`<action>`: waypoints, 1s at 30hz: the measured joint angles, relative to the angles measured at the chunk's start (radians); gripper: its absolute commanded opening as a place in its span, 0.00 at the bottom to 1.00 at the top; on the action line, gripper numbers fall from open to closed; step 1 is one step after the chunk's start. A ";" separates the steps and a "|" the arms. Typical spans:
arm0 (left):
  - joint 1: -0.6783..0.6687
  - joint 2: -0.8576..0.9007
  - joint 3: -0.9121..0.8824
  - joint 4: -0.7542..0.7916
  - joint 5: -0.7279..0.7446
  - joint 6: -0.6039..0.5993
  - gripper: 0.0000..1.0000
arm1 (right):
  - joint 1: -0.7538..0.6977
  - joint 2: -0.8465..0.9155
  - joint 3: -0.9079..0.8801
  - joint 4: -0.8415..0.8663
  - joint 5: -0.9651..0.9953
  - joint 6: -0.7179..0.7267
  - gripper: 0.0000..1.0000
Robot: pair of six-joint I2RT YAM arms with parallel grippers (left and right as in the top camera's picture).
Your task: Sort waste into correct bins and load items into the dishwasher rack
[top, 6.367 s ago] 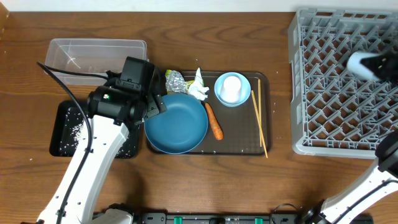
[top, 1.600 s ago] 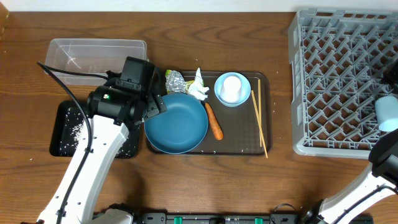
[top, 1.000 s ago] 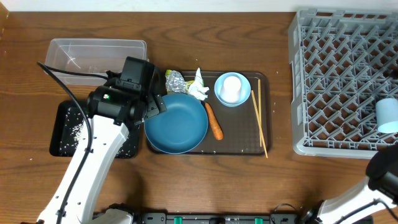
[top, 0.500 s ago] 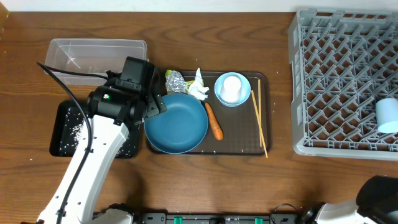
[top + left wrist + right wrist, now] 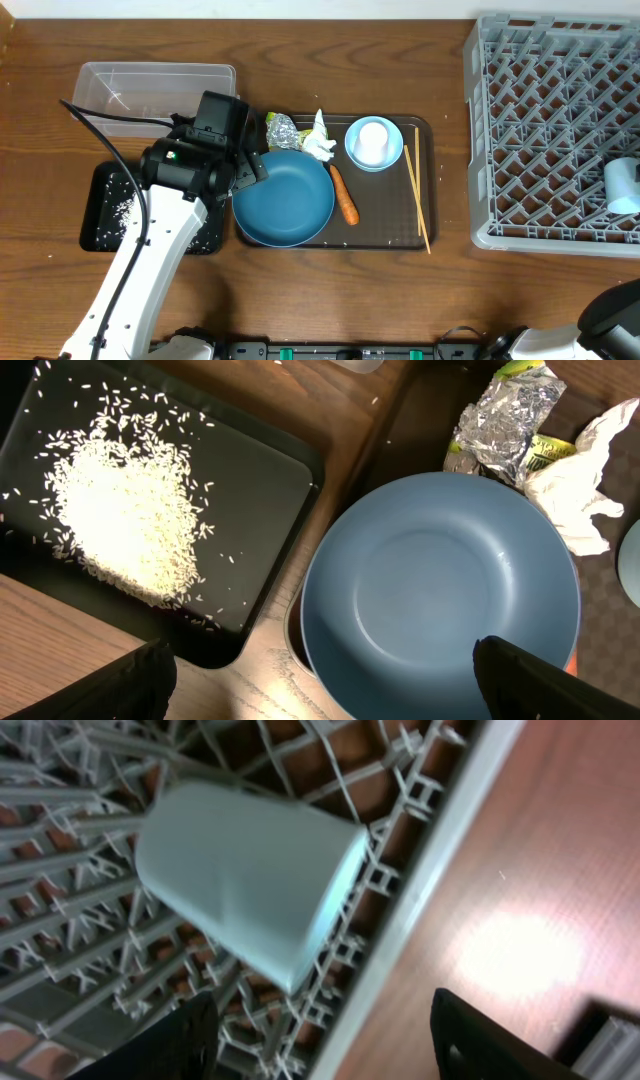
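The tabletop carries the grey dishwasher rack on its right side. The brown tray holds the dark blue plate, positioned beneath the left end effector, whose jaws stand wide and empty. The black tray contains white rice grains. The light blue cup lies tipped on the rack's pegs, near the rim. The right end effector hangs above it, jaws parted, gripping nothing.

table: brown wood, grained;
rack: grey plastic, matt;
plate: smooth, faint sheen;
foil ball: crinkled, shiny metal;
cup: smooth, matt
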 measured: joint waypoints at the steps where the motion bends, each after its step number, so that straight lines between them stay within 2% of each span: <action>1: 0.000 0.000 0.000 0.000 0.000 0.000 0.98 | -0.006 0.000 -0.018 0.027 -0.018 -0.011 0.69; 10: 0.000 0.000 0.000 0.000 0.000 0.000 0.98 | -0.011 0.000 -0.209 0.279 -0.181 -0.050 0.70; 15: 0.000 0.000 0.000 0.000 0.000 0.000 0.98 | -0.011 0.000 -0.251 0.346 -0.241 -0.056 0.65; 17: 0.000 0.000 0.000 0.000 0.000 0.000 0.98 | -0.011 0.000 -0.251 0.365 -0.251 -0.064 0.59; 19: 0.000 0.000 0.000 0.000 0.000 0.000 0.98 | -0.011 0.000 -0.251 0.373 -0.257 -0.066 0.45; 23: 0.000 0.000 0.000 0.000 0.000 0.000 0.98 | -0.011 0.000 -0.251 0.386 -0.270 -0.077 0.27; 30: 0.000 0.000 0.000 0.000 0.000 0.000 0.98 | -0.006 -0.001 -0.251 0.417 -0.350 -0.084 0.02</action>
